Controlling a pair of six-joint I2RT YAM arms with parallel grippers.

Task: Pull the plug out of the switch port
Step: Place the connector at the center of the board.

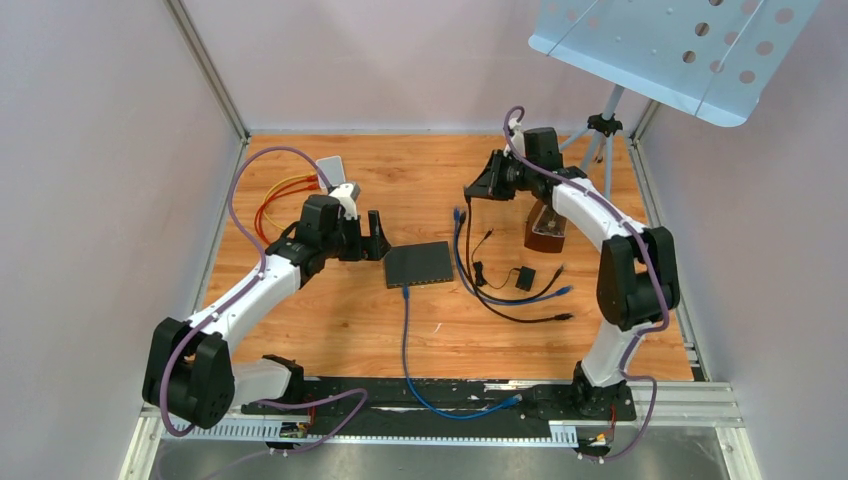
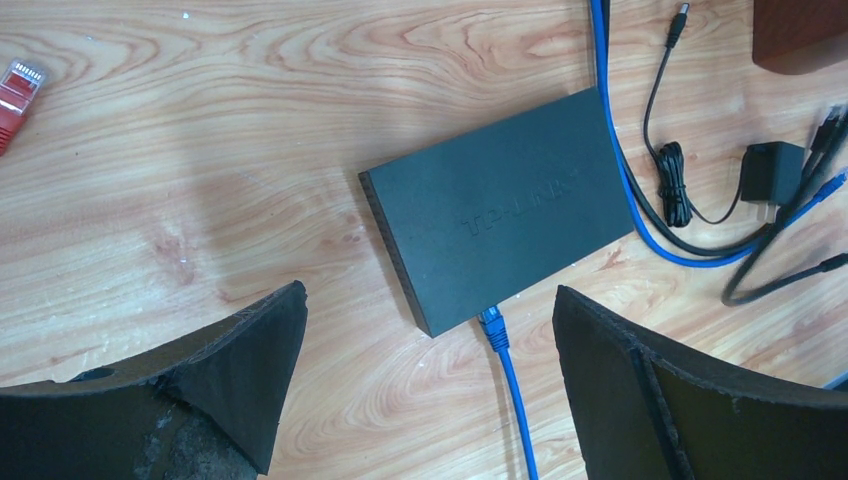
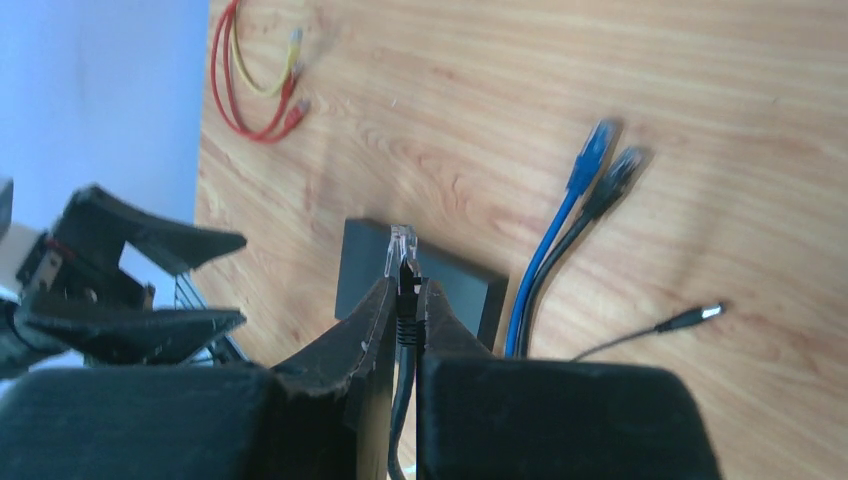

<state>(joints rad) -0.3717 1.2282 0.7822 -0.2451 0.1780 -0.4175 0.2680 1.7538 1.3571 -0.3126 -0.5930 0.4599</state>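
A: State of the right claw [image 3: 403,290]?
B: Clamped on a thin black cable [image 3: 403,335] just below its clear plastic plug [image 3: 400,245]. It's held up off the wooden desk [image 1: 330,320], near the far right corner of the flat black network switch [image 1: 419,264]. That plug is in no port.
A: And the left claw [image 1: 377,232]?
B: Spread wide, empty, hovering just left of the switch.
A: Anything plugged in?
B: A blue cable plug [image 2: 490,322], seated in the switch's near edge.
A: Risks?
B: Nothing pins the switch, so pulling the blue plug probably drags the box. If the latch isn't pressed, it jams. The held cable could snag the loose leads [image 1: 505,285] right of the switch.
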